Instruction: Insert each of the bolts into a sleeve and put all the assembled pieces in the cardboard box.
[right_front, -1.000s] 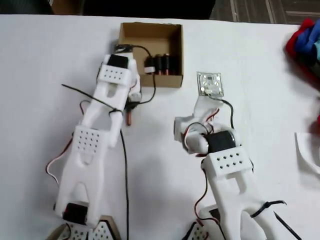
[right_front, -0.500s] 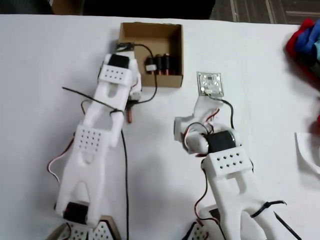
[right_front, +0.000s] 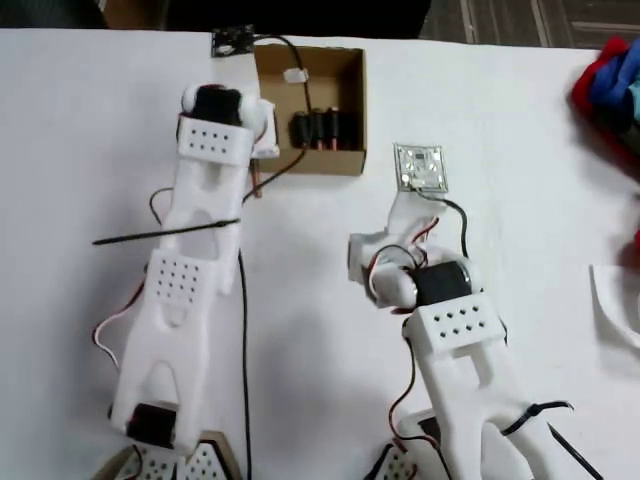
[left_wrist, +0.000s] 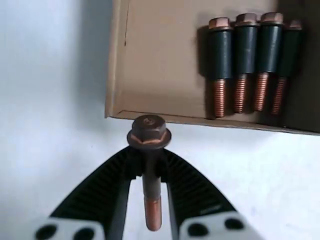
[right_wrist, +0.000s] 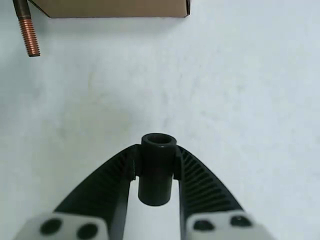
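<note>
- The left gripper (left_wrist: 149, 156) was clamped on the shank of a bolt (left_wrist: 150, 137), just off the near left corner of the cardboard box (left_wrist: 113, 65), toward the far edge of the tabletop (right_front: 80, 120). The hex flange head stood out on one side of the jaws and bare copper thread on the other.
- In the box, four assembled pieces (left_wrist: 250, 55) lay side by side, each a dull dark sleeve over bright ribbed thread.
- The right gripper (right_wrist: 156, 150), nearer mid-tabletop, was pinched around a loose black sleeve (right_wrist: 157, 175). It was a smooth, thick-walled tube with its round bore facing up toward the wrist camera and unblocked.
- Bolt and sleeve were well apart. Mating them well would probably mean bringing the thread tip square to the bore, with both axes in line. A slow feed would help, since hard thread could snag on the rim. The ribbed jaws looked likely to resist slipping.
</note>
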